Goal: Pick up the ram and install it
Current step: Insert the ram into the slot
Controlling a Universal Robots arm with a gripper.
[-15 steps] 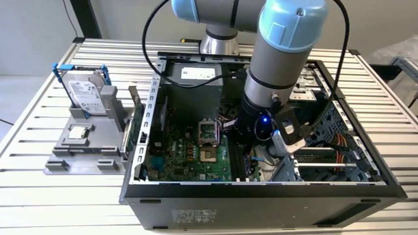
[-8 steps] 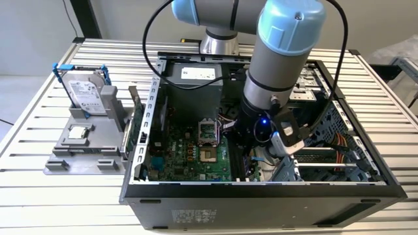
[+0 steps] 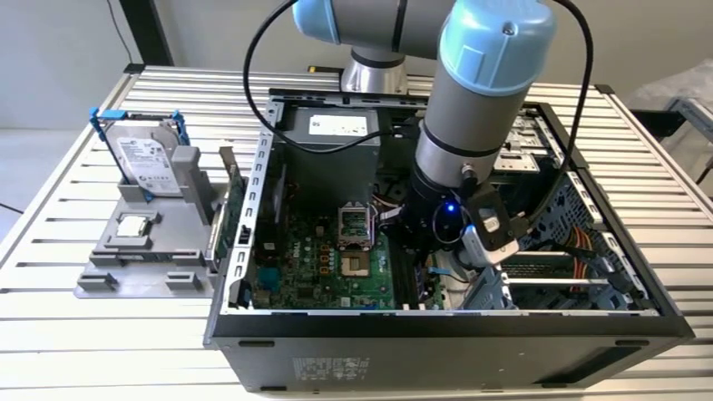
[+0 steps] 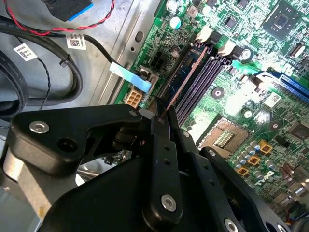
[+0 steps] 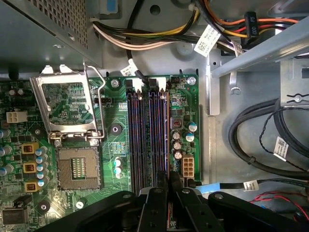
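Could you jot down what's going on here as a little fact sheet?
Setting: open computer case on a slatted metal table
Arm: reaching down into the case
Pincer: shut on the ram
Ram: edge-on, at the outermost memory slot by the board's edge
CPU socket: open, empty
Outside the case: hard drive upright in a grey holder

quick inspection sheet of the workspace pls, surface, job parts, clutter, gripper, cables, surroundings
Surface: slatted metal table carrying an open computer case with its motherboard exposed.
Job's things: the ram stands edge-on at the outermost memory slot, by the board's edge; whether it is fully seated cannot be told.
Clutter: grey parts holder at the exterior view's left, holding a hard drive with blue brackets and a small square chip.
Grippers: gripper is down inside the case, closed on the ram.
Cables: bundled wires and black cables beside the board.
Surroundings: pale wall and floor beyond the table.
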